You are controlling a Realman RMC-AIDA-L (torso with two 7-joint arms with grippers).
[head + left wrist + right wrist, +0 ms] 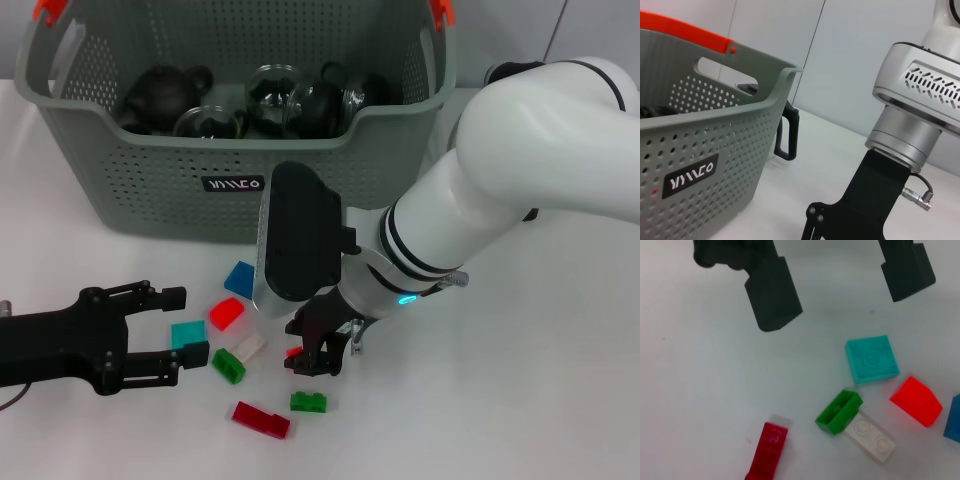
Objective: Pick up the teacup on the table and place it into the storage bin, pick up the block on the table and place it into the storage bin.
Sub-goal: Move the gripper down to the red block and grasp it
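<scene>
**Inspector:** Block: where is it lying, and what is holding it?

**Robot:** Several are lying loose on the table point(560, 400) in front of the bin point(150, 190). A small red block point(294, 352) is showing right at the tip of my right gripper point(315, 352), which is reaching down among them. I cannot tell whether that gripper is clamping the block or only touching it.

**Inspector:** And your left gripper?

**Robot:** My left gripper point(182, 325) is hovering low beside the cluster with its fingers point(772, 295) standing wide apart, holding nothing. The teal block point(186, 335) is sitting just at the open tips.

**Inspector:** The teacup?

**Robot:** I am seeing no cup on the table. Dark and glass vessels point(165, 90) are lying inside the bin.

**Inspector:** What are you flagging as risks?

**Robot:** First, the red block is showing at the gripper's very edge, so in my judgement a shallow hold could let it drop on the lift. Second, the white block point(248, 348) and a green block point(308, 402) are lying close by, and a sideways drag would scatter them. Third, my two grippers are working near each other, so a careless swing could bring them into contact. Last, the bin wall is standing close behind my right arm, so a low carry could clip the rim.
</scene>
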